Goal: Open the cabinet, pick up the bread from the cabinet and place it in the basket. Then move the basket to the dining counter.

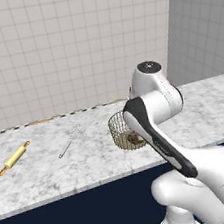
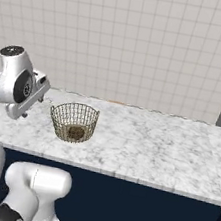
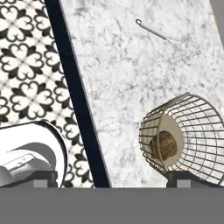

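You see the desk (image 2: 143, 143) as a white-grey marbled slab across the middle of the right base view, over a plain dark navy front panel (image 2: 132, 207) along the bottom. At centre left stands the golden-tan wire basket (image 2: 74, 121), and inside it you find the brown bread (image 2: 75, 133), speckled darker. In the left base view, at the left edge, a pale yellow rolling pin (image 1: 14, 158) has orange-tan handles, and right of it lies a silver-grey whisk (image 1: 71, 140). Behind, the wall tiles (image 1: 64, 45) are off-white with thin grey grid lines. In the hand view's upper left, the floor (image 3: 24, 65) shows black heart-shaped flourishes on white.
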Motion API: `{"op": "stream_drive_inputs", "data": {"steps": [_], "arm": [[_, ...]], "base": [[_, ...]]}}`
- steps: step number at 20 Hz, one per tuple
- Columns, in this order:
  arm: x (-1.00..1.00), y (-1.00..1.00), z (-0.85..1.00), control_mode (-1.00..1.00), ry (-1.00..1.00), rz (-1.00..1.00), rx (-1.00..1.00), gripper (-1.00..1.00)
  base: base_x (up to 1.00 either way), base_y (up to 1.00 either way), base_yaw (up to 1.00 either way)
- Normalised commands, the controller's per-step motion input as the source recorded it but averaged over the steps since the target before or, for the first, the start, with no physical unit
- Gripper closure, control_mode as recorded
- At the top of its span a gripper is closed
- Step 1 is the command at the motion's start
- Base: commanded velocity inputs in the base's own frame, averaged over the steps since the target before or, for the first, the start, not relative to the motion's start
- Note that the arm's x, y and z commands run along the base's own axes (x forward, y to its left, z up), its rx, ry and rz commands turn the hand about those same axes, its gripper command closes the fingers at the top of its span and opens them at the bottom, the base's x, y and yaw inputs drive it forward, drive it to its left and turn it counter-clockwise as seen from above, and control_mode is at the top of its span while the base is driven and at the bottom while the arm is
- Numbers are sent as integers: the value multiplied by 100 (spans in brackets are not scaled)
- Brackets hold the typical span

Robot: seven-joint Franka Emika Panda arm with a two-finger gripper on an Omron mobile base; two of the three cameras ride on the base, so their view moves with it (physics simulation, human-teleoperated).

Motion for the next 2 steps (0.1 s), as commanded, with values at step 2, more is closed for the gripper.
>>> {"op": "stream_drive_inputs", "data": {"steps": [2], "arm": [[-84,0,3,-100,-24,0,-2,-100]], "base": [[0,0,0]]}}
